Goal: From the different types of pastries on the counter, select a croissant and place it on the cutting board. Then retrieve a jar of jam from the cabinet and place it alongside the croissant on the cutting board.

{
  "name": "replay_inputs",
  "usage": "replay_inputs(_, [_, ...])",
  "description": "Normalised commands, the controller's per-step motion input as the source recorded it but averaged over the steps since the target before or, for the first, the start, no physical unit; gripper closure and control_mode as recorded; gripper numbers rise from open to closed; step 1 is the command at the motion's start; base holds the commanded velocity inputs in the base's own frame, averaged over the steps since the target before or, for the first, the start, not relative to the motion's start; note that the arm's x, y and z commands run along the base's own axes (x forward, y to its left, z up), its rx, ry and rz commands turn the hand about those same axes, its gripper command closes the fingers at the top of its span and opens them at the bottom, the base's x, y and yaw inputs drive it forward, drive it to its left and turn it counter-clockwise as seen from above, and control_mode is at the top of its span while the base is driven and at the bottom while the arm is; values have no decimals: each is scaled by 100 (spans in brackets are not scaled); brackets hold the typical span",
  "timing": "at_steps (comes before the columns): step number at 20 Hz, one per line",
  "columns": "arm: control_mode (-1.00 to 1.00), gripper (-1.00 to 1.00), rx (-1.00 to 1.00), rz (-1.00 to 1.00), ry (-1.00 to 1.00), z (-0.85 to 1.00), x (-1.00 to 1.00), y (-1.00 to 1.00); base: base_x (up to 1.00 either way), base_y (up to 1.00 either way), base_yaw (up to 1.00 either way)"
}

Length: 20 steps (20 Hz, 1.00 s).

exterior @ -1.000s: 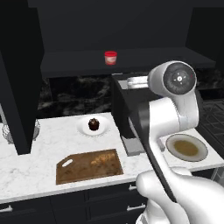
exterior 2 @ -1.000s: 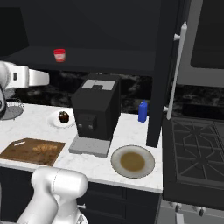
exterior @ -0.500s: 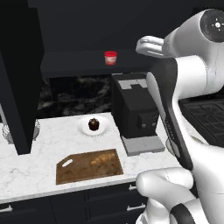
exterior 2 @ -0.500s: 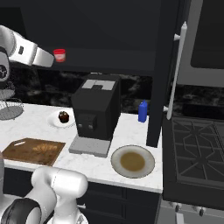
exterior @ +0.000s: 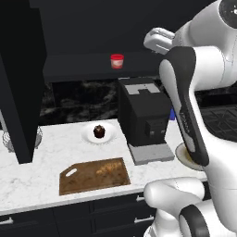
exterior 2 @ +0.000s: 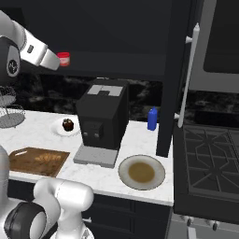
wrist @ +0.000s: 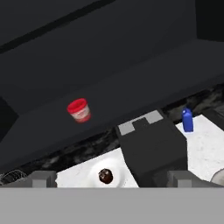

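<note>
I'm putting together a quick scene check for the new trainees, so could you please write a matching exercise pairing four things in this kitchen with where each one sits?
Things:
1. croissant
2. jam jar
3. cupcake
4. blue bottle

Places:
A. on a white plate left of the coffee machine
B. on the counter right of the coffee machine
C. on the cutting board
D. on the cabinet shelf

Pairs: 1-C, 2-D, 3-A, 4-B
</note>
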Motion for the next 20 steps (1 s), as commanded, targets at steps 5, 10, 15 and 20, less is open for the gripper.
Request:
replay_inputs(5, [-100,-100,-19,15,-14,-46,50,10,0,0,0])
replay_inputs(10, [-100,-100,-18,11,-41,0,2,11,0,0,0])
replay_inputs(15, [-100,-100,1,8,3,2,27,14,0,0,0])
replay_inputs(20, [-100,-100,15,1,42,57,40,1,0,0,0])
